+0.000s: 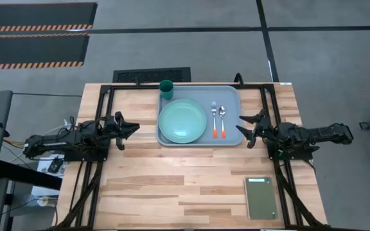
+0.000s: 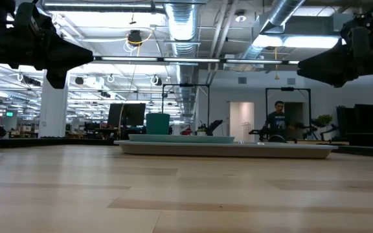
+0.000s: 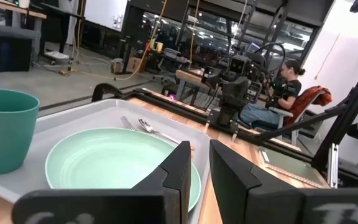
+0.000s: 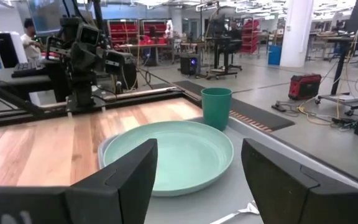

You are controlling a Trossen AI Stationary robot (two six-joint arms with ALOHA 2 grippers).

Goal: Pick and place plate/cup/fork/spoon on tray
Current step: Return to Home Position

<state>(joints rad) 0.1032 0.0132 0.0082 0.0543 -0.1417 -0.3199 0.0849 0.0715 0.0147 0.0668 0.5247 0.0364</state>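
The pale blue-grey tray (image 1: 231, 96) lies at the table's far middle. On it rest the mint-green plate (image 1: 182, 120), the dark green cup (image 1: 166, 88) upright at the tray's far left corner, the fork (image 1: 214, 119) and the spoon (image 1: 223, 119) side by side, orange handles toward the near edge. My left gripper (image 1: 135, 128) hovers left of the tray, shut and empty, pointing at the plate (image 3: 114, 165). My right gripper (image 1: 241, 128) hovers at the tray's right edge, open and empty, facing the plate (image 4: 179, 152) and the cup (image 4: 216, 107).
A small dark green-grey slab (image 1: 261, 197) lies at the table's near right. Black frame rails (image 1: 101, 96) run along the table's left, right and far sides. Bare wood (image 1: 172, 186) spreads between the tray and the near edge. A person (image 2: 277, 120) sits in the room beyond.
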